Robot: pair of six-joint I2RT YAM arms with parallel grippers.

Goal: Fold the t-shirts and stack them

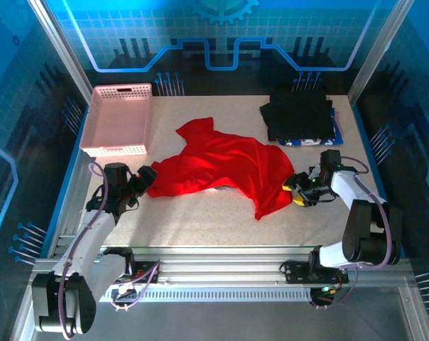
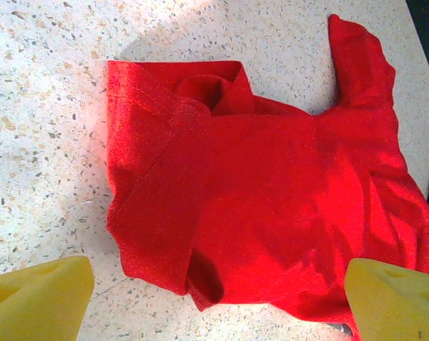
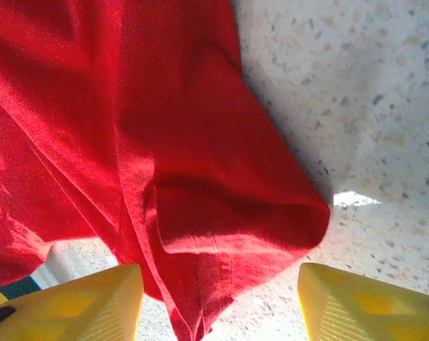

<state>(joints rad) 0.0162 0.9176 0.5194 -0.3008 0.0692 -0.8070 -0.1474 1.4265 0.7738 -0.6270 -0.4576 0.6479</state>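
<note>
Jaws on your left and right are both spread wide, holding nothing; the red shirt (image 1: 221,167) lies bunched between them.

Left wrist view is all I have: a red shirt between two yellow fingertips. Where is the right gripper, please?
Observer: The right gripper is open, low at the right edge of the red shirt.
Operator: Are any shirts already folded?
Observer: Yes, a dark folded stack lies in the far right corner.
Operator: Is there anything on the far left?
Observer: A pink basket stands there, apart from the red shirt.
</note>
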